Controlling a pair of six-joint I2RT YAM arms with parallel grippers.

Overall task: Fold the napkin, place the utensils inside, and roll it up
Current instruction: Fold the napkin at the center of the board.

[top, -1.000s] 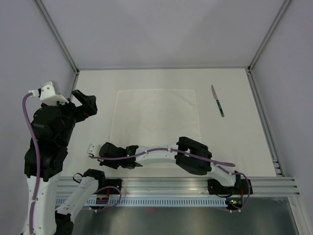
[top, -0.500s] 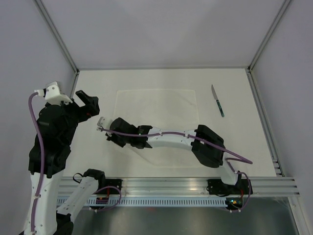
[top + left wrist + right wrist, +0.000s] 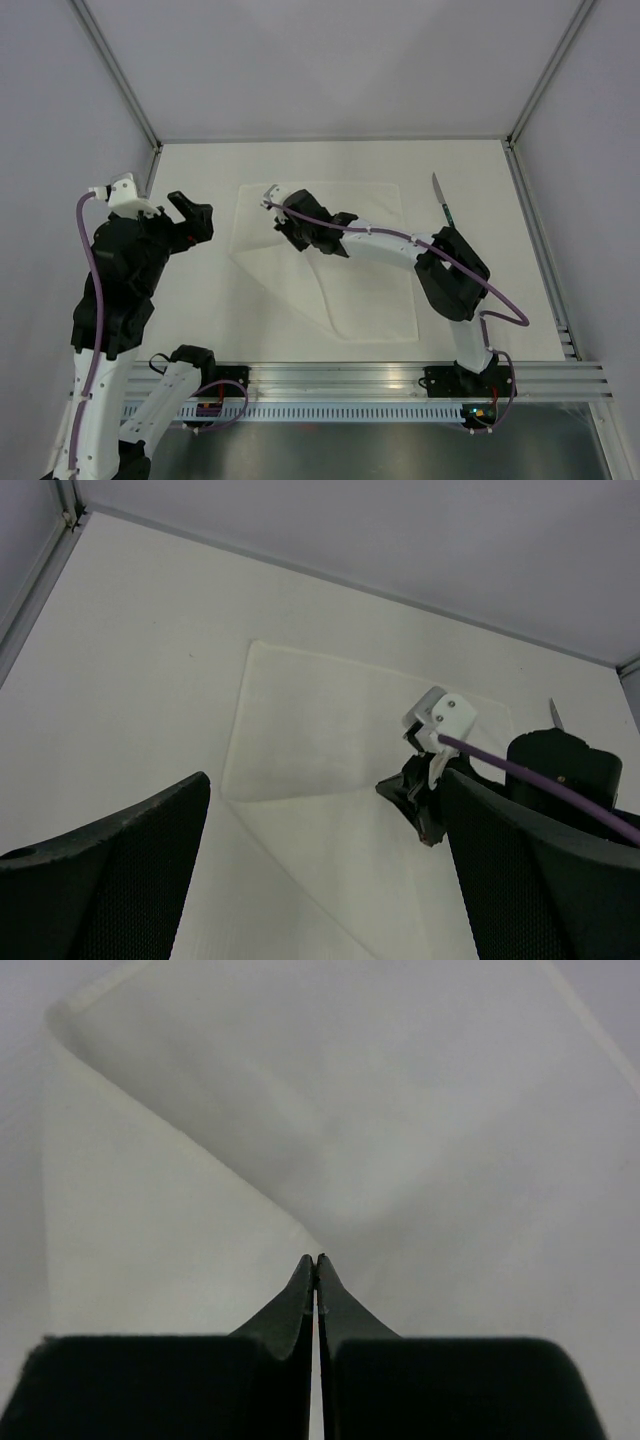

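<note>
1. Bottom of top view: both bases sit on the rail (image 3: pixel 350 378). L arm rears up at lower left. The left gripper (image 3: pixel 190 215) hangs over bare table (image 3: pixel 205 290) just left of the cloth, jaws wide apart, nothing in them.
2. Mid-frame: napkin (image 3: pixel 370 290) lies mostly flat. Its near-left corner is lifted, w/ a diagonal crease from left edge to near edge.
3. The right gripper (image 3: pixel 297 238) reaches across the cloth from lower right, fingers pinched tight on that lifted corner. Wrist view shows cloth rising to the closed tips.
4. Key relation: the opposite corner lies up-right of the R hand, so the fold prob. finishes along that diagonal. Nothing on the cloth blocks it.
5. Upper right: knife (image 3: pixel 445 207) lies apart from the napkin's right edge, long axis roughly near-to-far, blade at far end. R arm is nearer; L would have to cross the cloth.
</note>
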